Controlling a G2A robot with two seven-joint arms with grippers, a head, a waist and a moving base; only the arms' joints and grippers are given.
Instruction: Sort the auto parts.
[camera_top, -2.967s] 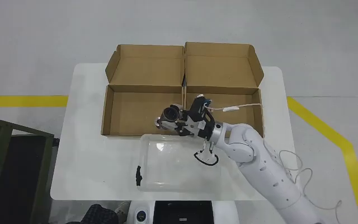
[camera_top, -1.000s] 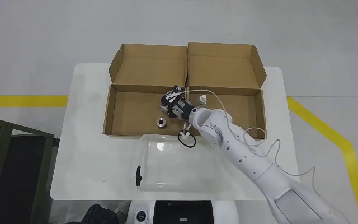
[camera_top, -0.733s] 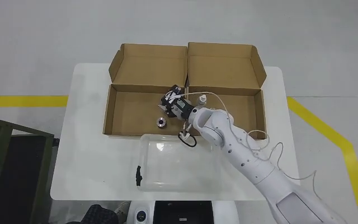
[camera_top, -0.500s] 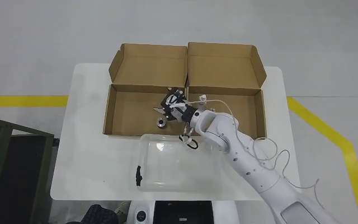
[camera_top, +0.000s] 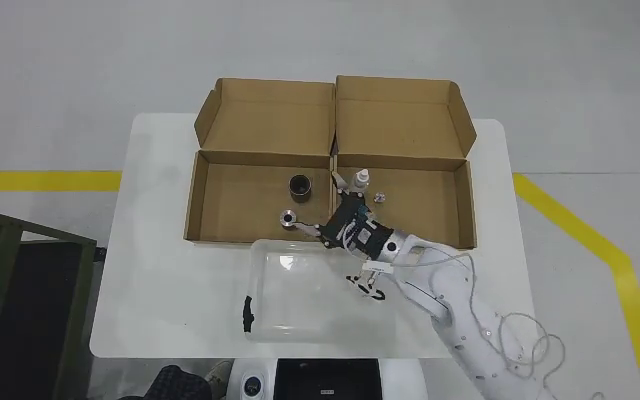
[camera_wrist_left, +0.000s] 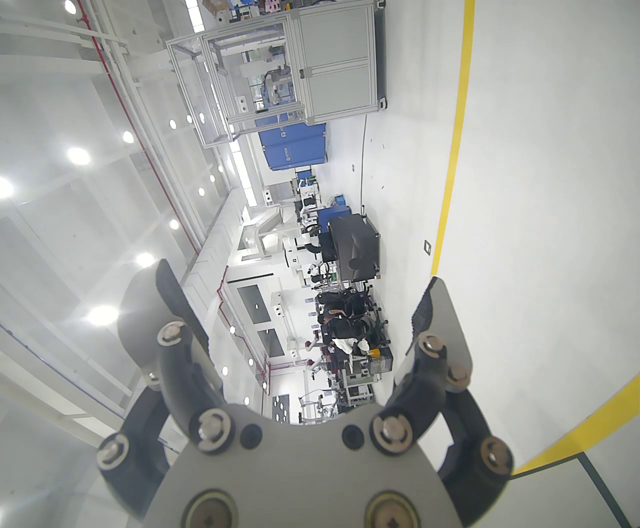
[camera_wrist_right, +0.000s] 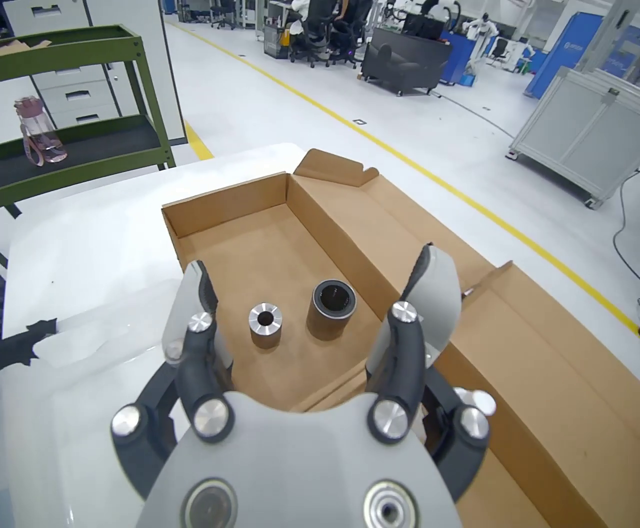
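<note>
Right gripper (camera_wrist_right: 312, 262) spread wide, holding nothing — dark sleeve (camera_wrist_right: 333, 309) and steel bushing (camera_wrist_right: 265, 325) stand untouched in the cardboard box (camera_wrist_right: 230, 210).

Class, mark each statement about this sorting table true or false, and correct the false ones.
1. The right claw grips the dark sleeve. False: the claw is open and empty; the sleeve stands in the cardboard box.
2. The silver bushing shares that box with the sleeve. True.
3. The bushing lies in the clear tray. False: it stands in the box, outside the tray.
4. Both parts stand upright, bores up. True.
5. The left claw is shut. False: the left claw is open.
</note>
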